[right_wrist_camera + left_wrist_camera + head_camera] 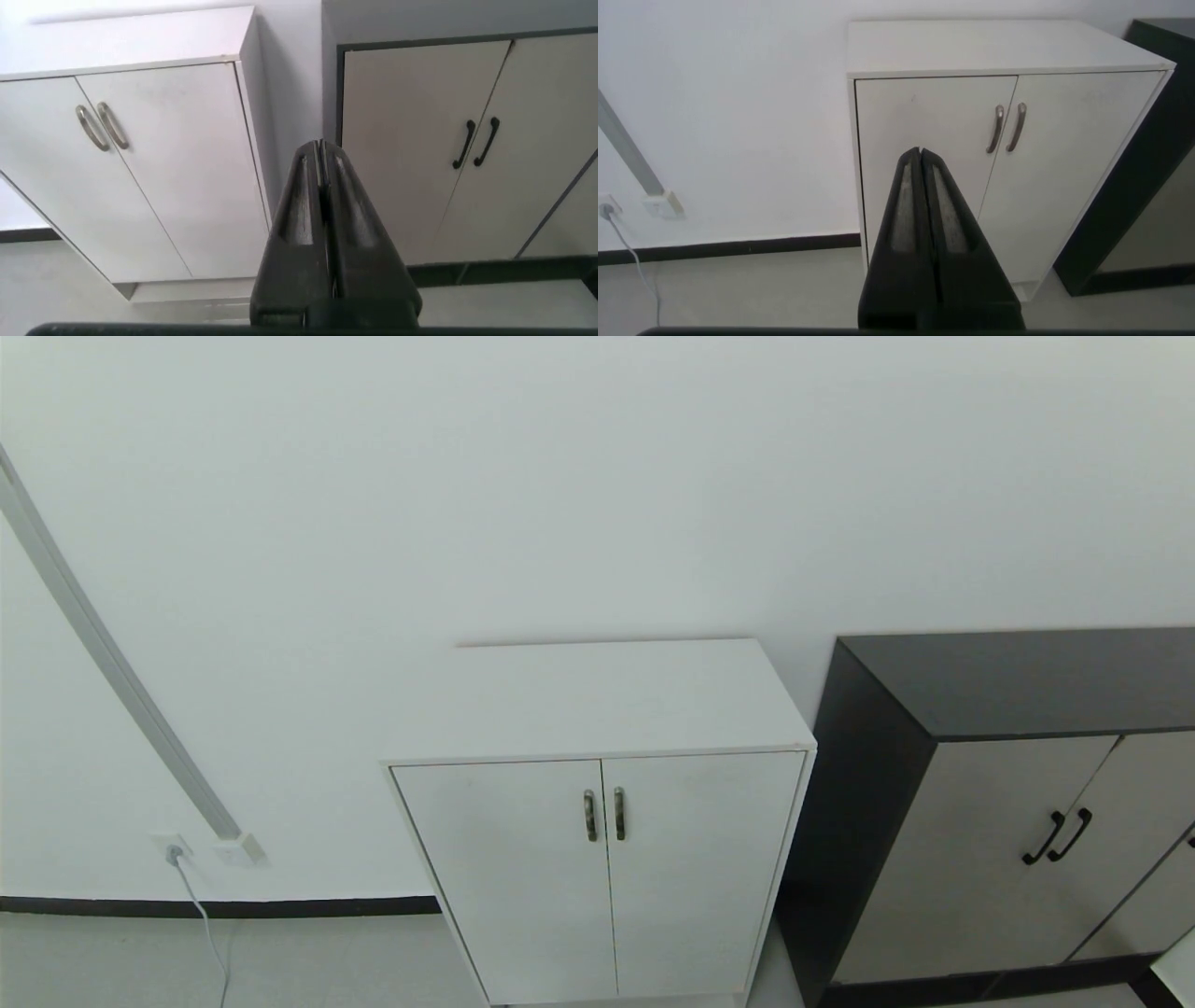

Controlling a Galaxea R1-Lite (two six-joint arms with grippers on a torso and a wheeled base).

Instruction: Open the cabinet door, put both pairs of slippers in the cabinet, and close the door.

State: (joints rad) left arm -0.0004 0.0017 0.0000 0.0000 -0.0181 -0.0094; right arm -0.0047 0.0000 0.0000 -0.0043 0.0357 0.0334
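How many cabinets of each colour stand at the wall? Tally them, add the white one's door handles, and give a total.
White cabinet: 1
Black cabinet: 1
Handles on the white one's doors: 2
Total: 4

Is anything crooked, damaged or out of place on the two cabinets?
Nothing stands out. The white cabinet has both doors shut and flush, its handles upright side by side. The dark cabinet beside it is shut too.
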